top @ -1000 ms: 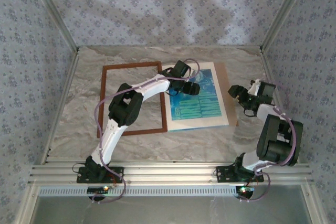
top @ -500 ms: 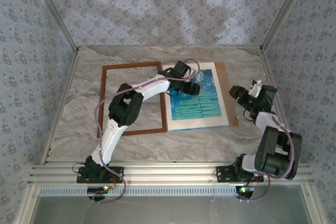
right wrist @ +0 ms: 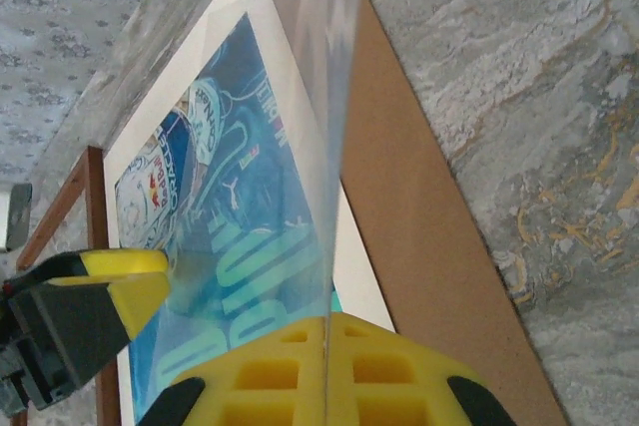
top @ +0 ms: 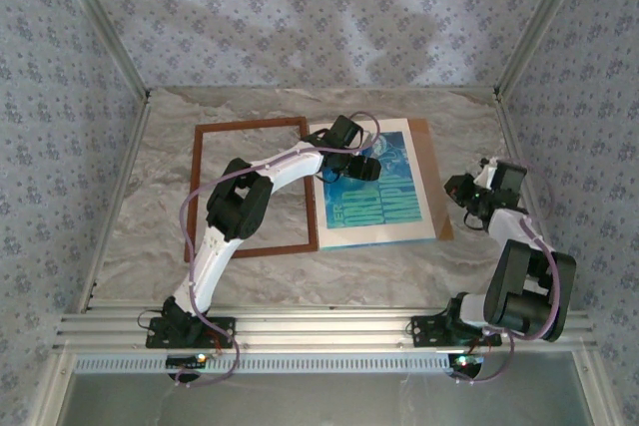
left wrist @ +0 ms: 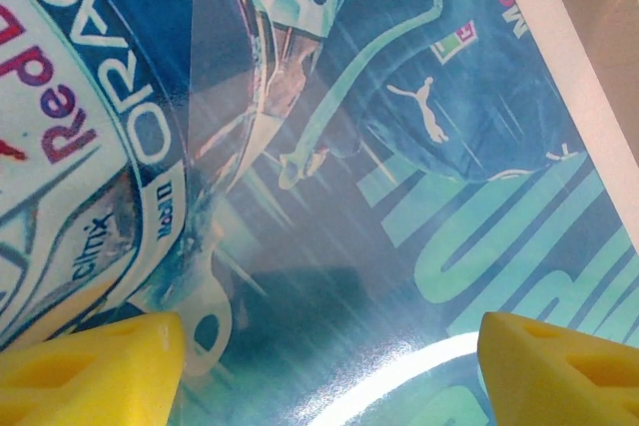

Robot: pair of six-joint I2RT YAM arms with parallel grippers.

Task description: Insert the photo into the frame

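A: How did the left side of the table (top: 150,216) look?

B: The frame (top: 250,126) lay flat there, with a strip of bare marbled top between its left bar and the table's left edge. Bare top showed inside it too, though the left arm (top: 225,212) reached across it and over its right bar.

A: And that right bar?

B: It ran just beside the left edge of the white border (top: 377,242). Whether the two touched could not be told. The photo (top: 384,197) lay outside the frame, to its right, flat on the board (right wrist: 419,216). The board's brown strip stuck out past the border on the right.

A: What about the left gripper (top: 361,167)?

B: It hung over the photo's far left part with its yellow fingertips (left wrist: 90,366) spread wide, the print showing between them. Contact with the paper could not be judged.

A: And farther right?

B: The right gripper (top: 459,190) stood just off the board's right edge. Its pads were pressed together on a clear sheet (right wrist: 334,97), which rose edge-on out of the seam between them.

A: Room to move?

B: Open top ran from the board to the table's far edge and to its near edge. On the right, a narrow lane lay between the board and the table's right edge, where the right arm (top: 524,276) stood.
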